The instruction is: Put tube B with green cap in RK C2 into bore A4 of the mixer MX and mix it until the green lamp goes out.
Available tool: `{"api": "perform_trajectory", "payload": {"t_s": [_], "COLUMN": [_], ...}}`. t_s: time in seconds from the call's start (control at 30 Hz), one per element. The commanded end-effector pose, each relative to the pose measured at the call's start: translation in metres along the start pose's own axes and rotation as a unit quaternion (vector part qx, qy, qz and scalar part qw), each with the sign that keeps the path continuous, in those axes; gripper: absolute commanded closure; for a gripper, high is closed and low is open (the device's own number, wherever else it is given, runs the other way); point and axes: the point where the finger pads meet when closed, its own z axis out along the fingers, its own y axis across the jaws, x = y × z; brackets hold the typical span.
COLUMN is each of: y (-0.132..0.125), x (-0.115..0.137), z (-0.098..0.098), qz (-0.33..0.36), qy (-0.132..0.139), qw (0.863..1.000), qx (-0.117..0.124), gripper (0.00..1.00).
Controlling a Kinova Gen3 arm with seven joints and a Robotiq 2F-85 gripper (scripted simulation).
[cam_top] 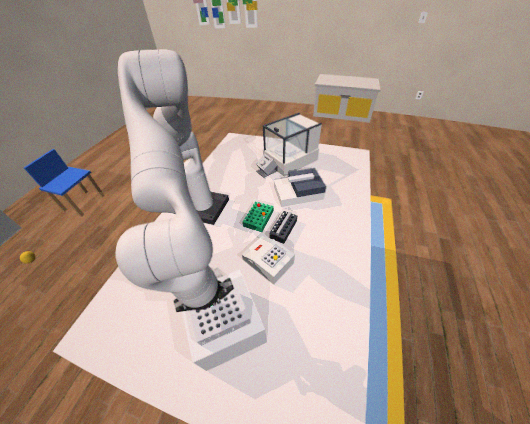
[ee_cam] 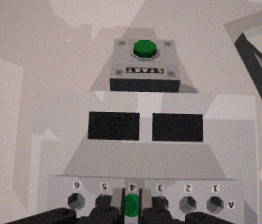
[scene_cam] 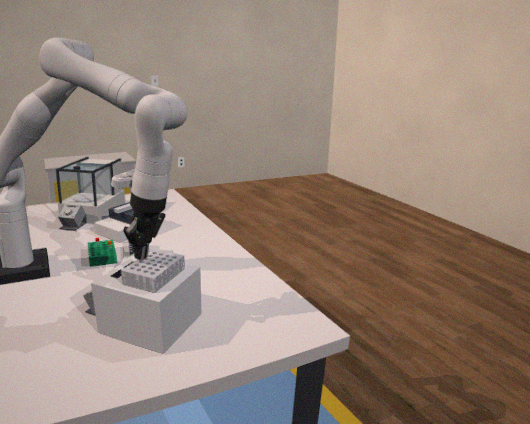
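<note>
My gripper (scene_cam: 142, 255) (ee_cam: 131, 204) points down over the front row of the mixer (cam_top: 233, 347) (scene_cam: 128, 312) (ee_cam: 144, 155). It is shut on the green cap of tube B (ee_cam: 131, 205), which shows between the fingertips at the label 4 of row A. How deep the tube sits in bore A4 is hidden by the fingers and the cap. The START key (ee_cam: 145, 48) is on the small sloping box in front of the mixer body. The mixer stands level on the bench. No lit lamp can be made out. In the top view the arm hides the fingertips.
The green rack (cam_top: 251, 220) (scene_cam: 102, 256) holds red and orange caps. The dry block (cam_top: 275, 273), the black magnet block (cam_top: 279, 235), the spectrophotometer (cam_top: 285, 192) and the glass-cased balance (cam_top: 303, 159) (scene_cam: 103, 207) stand away from the mixer. Bores A3 and A5 are right beside the fingers.
</note>
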Motion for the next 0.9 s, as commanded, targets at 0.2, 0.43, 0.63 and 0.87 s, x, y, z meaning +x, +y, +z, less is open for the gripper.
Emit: {"api": "perform_trajectory", "payload": {"t_s": [0.2, 0.43, 0.63, 0.87], "y": [-0.0001, -0.0001, -0.0001, -0.0001], "x": [-0.0001, 0.0001, 0.0002, 0.0002], "z": [-0.0008, -0.0018, -0.0025, -0.0025], "qz": [0.0, 0.0, 0.0, 0.0], "qy": [-0.001, -0.001, -0.001, -0.001], "qw": [1.0, 1.0, 1.0, 1.0], "qx": [0.0, 0.0, 0.0, 0.0], "gripper": [0.9, 0.9, 0.9, 0.9]}}
